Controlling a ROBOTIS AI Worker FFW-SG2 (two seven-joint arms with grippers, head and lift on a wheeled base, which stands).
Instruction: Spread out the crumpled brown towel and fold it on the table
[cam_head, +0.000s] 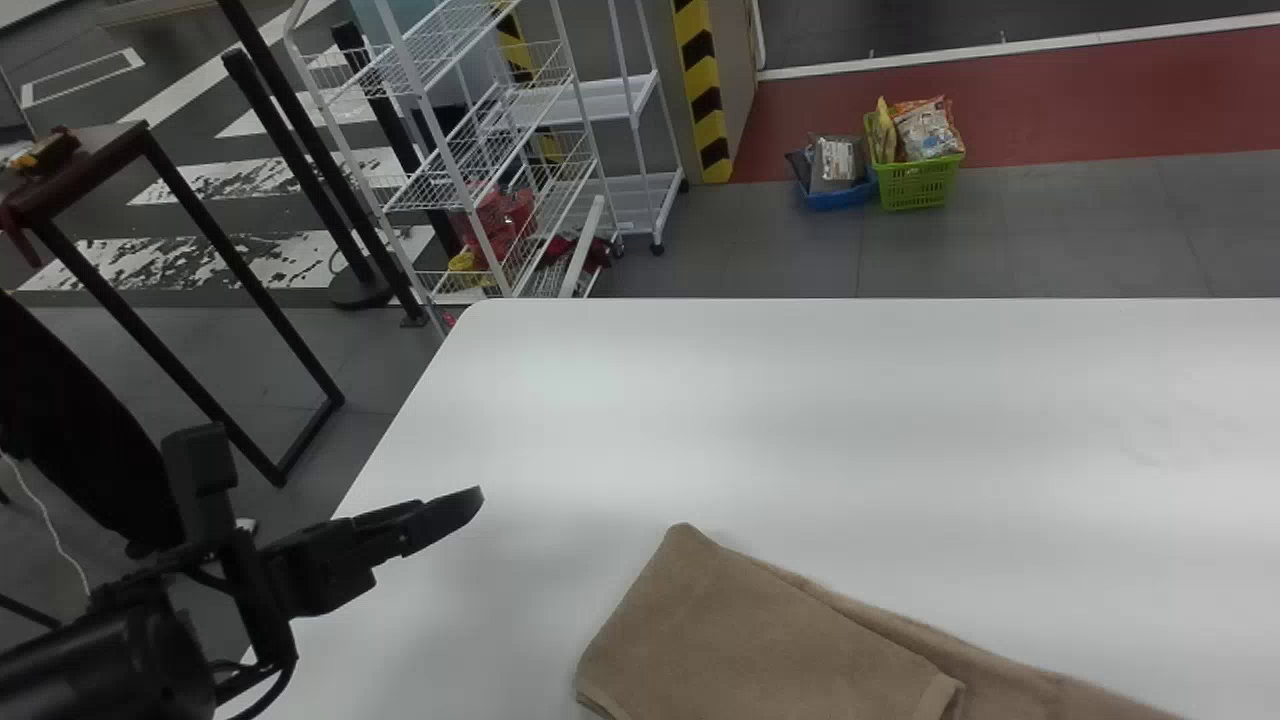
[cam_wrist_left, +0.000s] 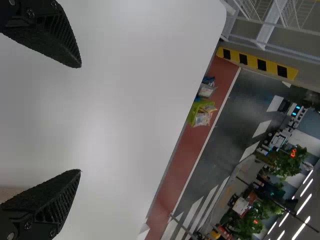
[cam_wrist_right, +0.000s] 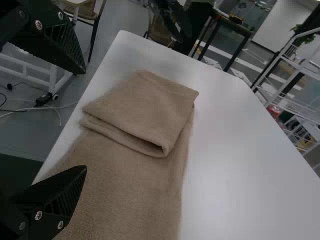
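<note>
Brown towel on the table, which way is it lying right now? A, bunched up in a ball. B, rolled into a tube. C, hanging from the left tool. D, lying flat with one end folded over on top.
D: the brown towel lies flat on the white table, one end doubled back in layers over the rest.
</note>
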